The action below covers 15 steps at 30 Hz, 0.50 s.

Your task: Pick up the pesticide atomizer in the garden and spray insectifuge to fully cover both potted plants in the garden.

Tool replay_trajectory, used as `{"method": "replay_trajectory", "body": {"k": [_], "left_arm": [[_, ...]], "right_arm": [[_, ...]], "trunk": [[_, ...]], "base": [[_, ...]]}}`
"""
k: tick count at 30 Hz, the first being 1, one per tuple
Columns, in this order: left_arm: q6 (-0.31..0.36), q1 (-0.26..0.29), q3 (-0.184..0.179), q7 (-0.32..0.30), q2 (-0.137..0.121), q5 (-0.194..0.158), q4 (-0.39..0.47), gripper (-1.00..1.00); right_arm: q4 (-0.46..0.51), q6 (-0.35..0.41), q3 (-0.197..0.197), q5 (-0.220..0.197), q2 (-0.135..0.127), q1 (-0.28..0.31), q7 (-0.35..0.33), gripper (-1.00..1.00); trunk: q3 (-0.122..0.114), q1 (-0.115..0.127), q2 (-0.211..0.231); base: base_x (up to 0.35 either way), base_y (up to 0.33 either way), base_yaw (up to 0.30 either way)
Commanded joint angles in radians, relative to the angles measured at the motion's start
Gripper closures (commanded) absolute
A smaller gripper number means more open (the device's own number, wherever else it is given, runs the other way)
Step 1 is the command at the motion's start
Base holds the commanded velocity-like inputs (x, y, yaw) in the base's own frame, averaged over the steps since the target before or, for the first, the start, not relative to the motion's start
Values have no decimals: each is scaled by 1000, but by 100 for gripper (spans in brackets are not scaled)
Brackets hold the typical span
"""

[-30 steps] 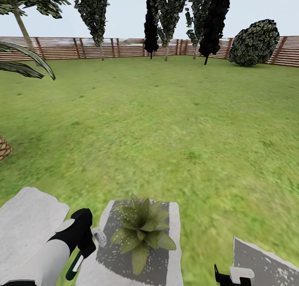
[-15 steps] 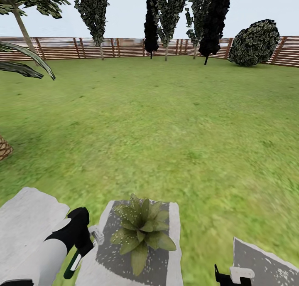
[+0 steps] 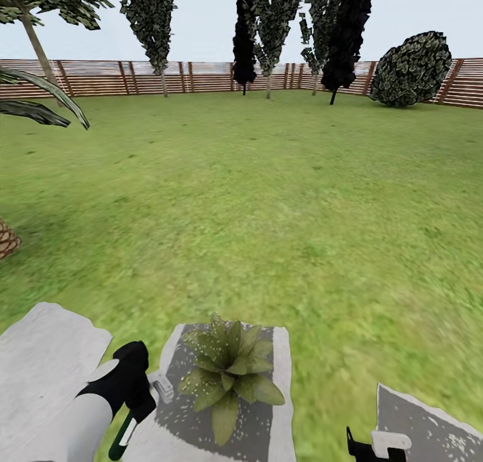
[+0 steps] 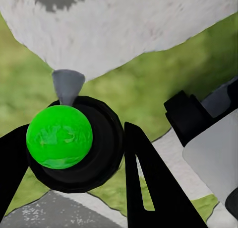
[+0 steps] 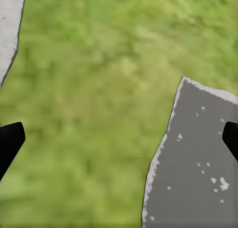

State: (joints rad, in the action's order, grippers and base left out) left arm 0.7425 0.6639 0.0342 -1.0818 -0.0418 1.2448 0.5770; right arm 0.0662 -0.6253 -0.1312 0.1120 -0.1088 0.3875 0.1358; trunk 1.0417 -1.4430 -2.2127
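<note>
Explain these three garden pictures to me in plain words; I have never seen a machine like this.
This is a simulated two-armed robot on wheels. The wide picture comes from a camera on its head, looking over a lawn with a slatted fence. On a grey stepping stone stands a small potted plant, its leaves dotted with white specks.

The other two pictures come from cameras at each wrist. The left pincer is shut on a spray bottle, the pesticide atomizer, seen there as a green ball in a black ring. The right pincer is open over grass and another stone.
</note>
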Motion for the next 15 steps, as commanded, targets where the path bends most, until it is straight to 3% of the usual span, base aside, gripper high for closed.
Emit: {"method": "replay_trajectory", "body": {"k": [1,9,15], "left_arm": [[6,0,1,-8,1,6,1,100],[6,17,-6,-24,3,5,2,100],[6,41,-9,-39,5,8,3,100]], "right_arm": [[-1,-2,-7,11,0,1,5,-100],[0,-2,-5,11,1,1,5,-100],[-2,-2,-5,11,2,1,5,-100]], "trunk": [[1,0,0],[1,0,0],[1,0,0]], "base": [[0,0,59],[0,-4,232],[-29,-225,177]]}}
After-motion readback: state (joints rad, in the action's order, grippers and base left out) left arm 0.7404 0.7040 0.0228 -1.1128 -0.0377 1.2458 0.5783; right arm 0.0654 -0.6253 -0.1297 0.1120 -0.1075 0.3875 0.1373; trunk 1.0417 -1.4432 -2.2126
